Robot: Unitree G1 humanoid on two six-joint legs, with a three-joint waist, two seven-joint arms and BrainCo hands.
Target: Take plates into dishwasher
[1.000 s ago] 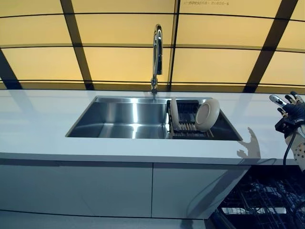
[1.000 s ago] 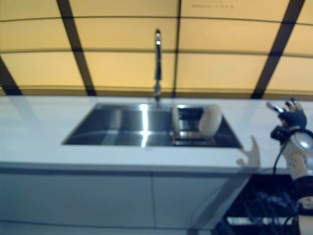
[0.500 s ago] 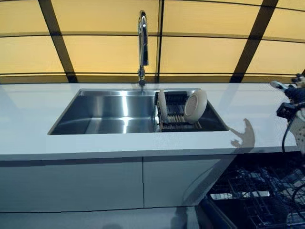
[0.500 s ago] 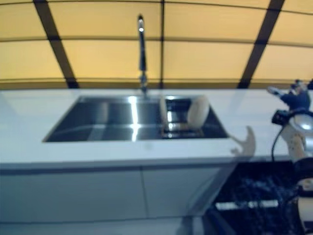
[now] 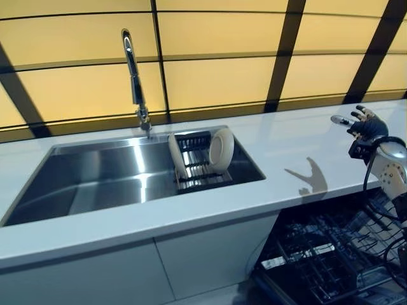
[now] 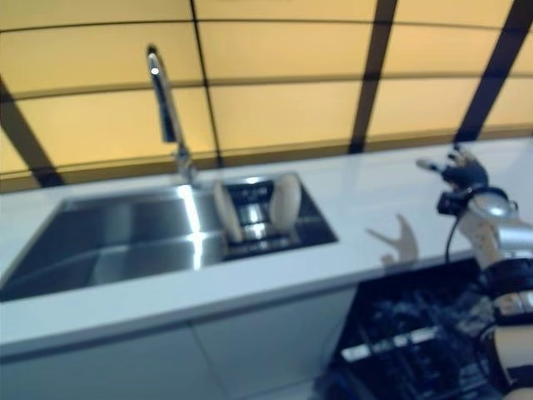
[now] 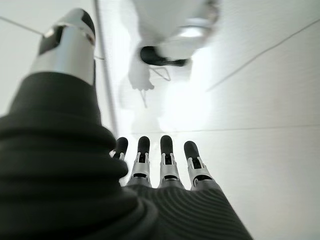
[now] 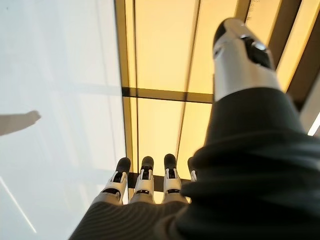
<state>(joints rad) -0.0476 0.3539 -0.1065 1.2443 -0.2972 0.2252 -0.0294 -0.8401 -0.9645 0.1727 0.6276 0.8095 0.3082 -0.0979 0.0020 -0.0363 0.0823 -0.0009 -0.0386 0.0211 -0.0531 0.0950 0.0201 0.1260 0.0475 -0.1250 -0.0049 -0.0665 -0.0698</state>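
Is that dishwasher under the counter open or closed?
Open: the dishwasher has its dark wire racks exposed below the countertop, beside the right hand.

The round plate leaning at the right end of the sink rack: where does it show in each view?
Left eye view: the plate stands in the rack in the sink, right of the faucet.
Right eye view: the same plate, again right of the faucet.
Left wrist view: not in it.
Right wrist view: not in it.
Shared landmark: the faucet.

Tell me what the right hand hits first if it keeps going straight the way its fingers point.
Probably the yellow panelled wall behind the white counter; the right hand is open above the counter with nothing between, though depth is unclear.
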